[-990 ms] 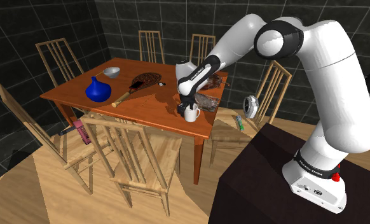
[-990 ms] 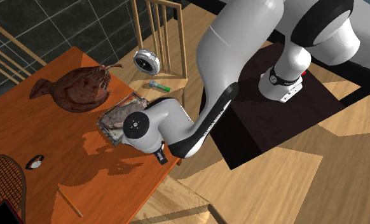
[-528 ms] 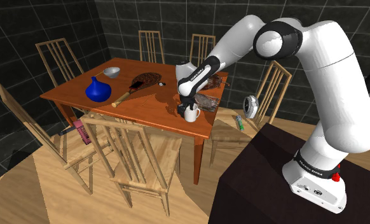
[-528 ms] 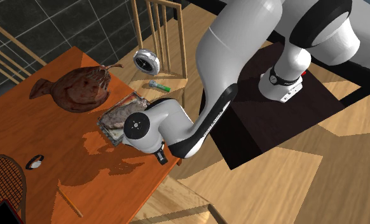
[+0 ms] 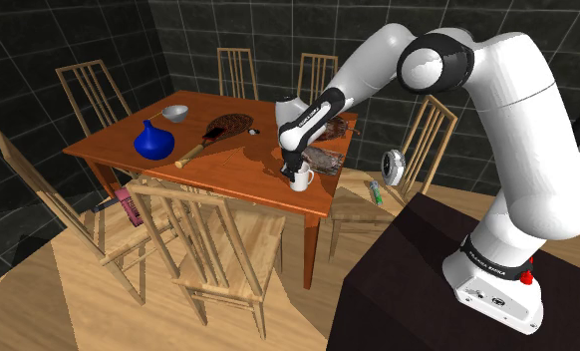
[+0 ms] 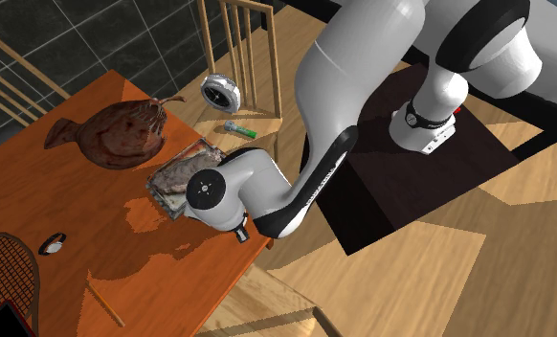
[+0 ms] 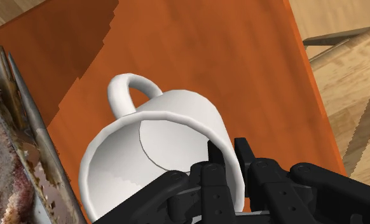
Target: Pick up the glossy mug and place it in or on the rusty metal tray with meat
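1. On my wrist view the gripper (image 7: 228, 154) is pinching the wall of the white mug (image 7: 171, 121), with one finger inside the rim and one outside.
2. The mug is upright at the edge of the orange-brown table (image 7: 209, 51) nearest the stand, and its handle points away from the fingers.
3. The rusty tray (image 7: 15, 127) with meat lies just beside the mug; I cannot tell whether they touch.
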### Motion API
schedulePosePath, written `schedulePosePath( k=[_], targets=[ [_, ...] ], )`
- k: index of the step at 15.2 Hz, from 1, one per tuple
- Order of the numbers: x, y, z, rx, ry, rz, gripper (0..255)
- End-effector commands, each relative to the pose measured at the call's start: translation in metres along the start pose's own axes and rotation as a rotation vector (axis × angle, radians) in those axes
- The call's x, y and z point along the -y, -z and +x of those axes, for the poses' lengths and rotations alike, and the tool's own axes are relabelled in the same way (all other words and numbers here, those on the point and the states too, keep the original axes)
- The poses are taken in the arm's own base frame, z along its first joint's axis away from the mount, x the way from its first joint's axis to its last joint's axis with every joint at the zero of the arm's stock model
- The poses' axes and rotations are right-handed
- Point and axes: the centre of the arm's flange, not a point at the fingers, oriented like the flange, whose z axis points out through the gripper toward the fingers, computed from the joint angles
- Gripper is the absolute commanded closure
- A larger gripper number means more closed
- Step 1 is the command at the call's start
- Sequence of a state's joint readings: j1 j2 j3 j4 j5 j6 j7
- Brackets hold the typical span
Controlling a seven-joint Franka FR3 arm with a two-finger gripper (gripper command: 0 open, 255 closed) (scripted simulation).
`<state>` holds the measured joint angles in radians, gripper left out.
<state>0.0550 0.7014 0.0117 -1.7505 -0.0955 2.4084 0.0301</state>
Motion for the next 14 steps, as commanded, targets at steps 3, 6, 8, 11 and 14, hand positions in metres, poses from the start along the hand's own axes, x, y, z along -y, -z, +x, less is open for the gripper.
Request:
schedulePosePath(
  k=[3, 6, 8, 11, 14],
  targets=[
    [0.000, 0.005, 0.000, 0.000, 0.000, 0.000, 255],
    [-0.001, 0.021, -0.001, 0.000, 0.000, 0.000, 255],
    [-0.002, 0.032, -0.001, 0.000, 0.000, 0.000, 255],
    [-0.003, 0.047, -0.002, 0.000, 0.000, 0.000, 255],
    [-0.004, 0.063, -0.003, 0.000, 0.000, 0.000, 255]
  ],
)
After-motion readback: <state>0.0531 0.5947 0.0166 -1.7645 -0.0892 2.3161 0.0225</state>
